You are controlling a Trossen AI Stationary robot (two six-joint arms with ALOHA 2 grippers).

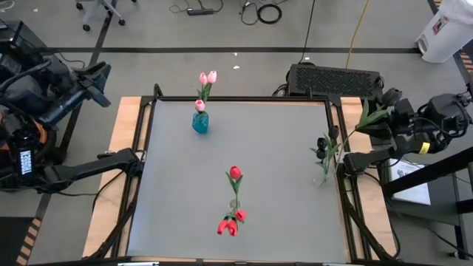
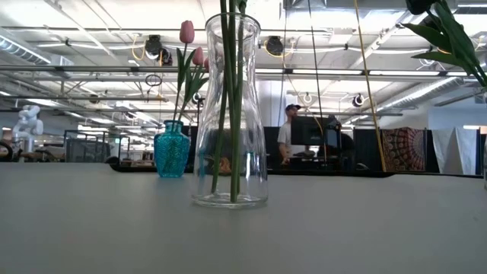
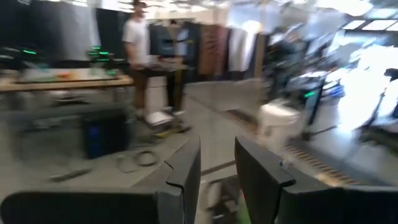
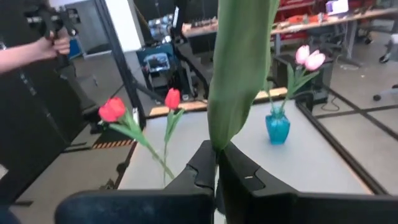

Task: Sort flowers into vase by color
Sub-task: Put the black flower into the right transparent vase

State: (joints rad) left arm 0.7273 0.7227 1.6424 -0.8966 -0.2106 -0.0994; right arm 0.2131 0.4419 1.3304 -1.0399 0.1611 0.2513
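While my right jaws [image 4: 216,168] clamp a black tulip [image 1: 367,117], its vase [image 1: 325,166] sits just left; left jaws [image 3: 217,168] stand narrow, far off.

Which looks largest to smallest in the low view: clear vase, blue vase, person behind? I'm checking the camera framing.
1. Clear vase, by far the tallest, though it stands nearest the camera.
2. Blue vase and person: about alike in apparent height, so unranked; the person is far off and partly hidden.
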